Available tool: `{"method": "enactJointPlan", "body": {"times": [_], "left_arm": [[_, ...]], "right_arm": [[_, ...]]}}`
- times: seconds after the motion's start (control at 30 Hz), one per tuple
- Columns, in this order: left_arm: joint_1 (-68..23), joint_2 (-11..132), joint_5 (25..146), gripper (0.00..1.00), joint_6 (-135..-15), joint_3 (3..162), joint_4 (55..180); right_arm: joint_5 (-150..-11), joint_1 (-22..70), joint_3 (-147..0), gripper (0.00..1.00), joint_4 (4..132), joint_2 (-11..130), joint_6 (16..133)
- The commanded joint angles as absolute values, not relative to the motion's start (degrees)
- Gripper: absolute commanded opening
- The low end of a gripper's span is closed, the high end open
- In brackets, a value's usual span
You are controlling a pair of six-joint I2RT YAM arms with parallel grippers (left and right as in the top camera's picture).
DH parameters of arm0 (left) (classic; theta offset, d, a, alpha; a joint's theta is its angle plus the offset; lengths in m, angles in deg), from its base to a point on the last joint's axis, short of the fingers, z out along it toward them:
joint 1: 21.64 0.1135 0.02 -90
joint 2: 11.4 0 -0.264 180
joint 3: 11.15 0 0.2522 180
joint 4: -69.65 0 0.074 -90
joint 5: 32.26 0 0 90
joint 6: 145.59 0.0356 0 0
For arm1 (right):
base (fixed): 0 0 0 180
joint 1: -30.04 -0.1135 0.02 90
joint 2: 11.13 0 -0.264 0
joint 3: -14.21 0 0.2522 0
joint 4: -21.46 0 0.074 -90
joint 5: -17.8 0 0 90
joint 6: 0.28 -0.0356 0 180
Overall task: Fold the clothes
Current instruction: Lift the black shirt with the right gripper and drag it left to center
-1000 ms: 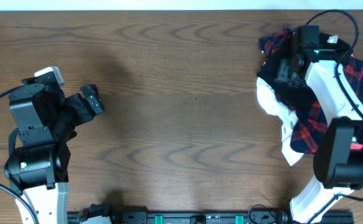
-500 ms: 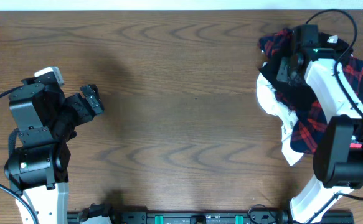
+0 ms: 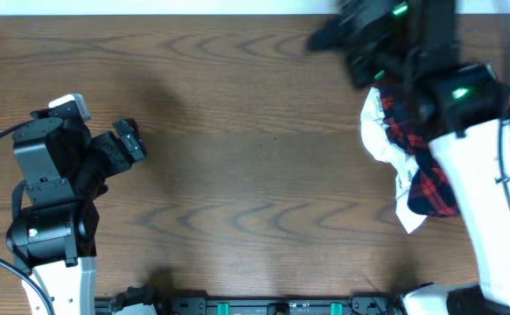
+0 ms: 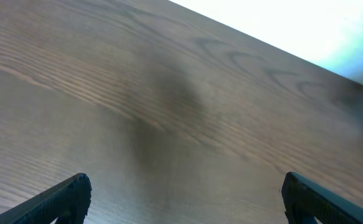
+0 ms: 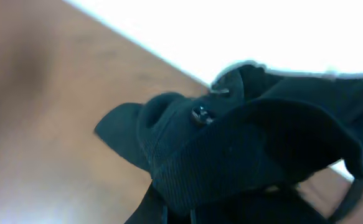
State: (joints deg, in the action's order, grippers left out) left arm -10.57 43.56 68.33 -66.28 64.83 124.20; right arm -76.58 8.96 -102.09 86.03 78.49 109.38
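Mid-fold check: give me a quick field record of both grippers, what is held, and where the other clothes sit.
left gripper: open, empty, over bare wooden table, left side
right gripper: shut on black collared shirt, far right; blurred overhead
shirt state: bunched, collar and button showing, not flat
other clothes: red-and-navy plaid garment and white garment, heaped unfolded at right

A robotics lab setup is indicated. A bare wood-grain desk [image 3: 255,175] is flanked by a left arm [image 3: 49,201] and a right arm [image 3: 486,184], both based at its near edge beside a black rail [image 3: 272,307]. Clothes [image 3: 416,171] are heaped near its far right corner.
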Motion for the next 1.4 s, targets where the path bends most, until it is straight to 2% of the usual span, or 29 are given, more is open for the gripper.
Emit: {"method": "enactJointPlan", "body": {"times": [0.0,0.27,0.57,0.83,1.1,1.37], "left_arm": [[-10.4,43.2,68.9,0.98,-66.8,66.1,124.3],[-10.4,43.2,68.9,0.98,-66.8,66.1,124.3],[-10.4,43.2,68.9,0.98,-66.8,66.1,124.3],[-10.4,43.2,68.9,0.98,-66.8,66.1,124.3],[-10.4,43.2,68.9,0.98,-66.9,66.1,124.3],[-10.4,43.2,68.9,0.98,-66.8,66.1,124.3]], "right_arm": [[-77.3,5.5,-101.5,0.01,88.0,81.4,121.7],[-62.8,5.4,-101.5,0.01,81.3,81.6,109.3],[-53.0,5.9,-101.5,0.01,73.0,76.8,103.2],[-54.0,6.2,-101.5,0.01,70.9,73.4,107.1],[-67.0,6.2,-101.5,0.01,76.4,76.3,109.2],[-62.8,6.5,-101.5,0.01,77.3,78.1,109.4]]}}
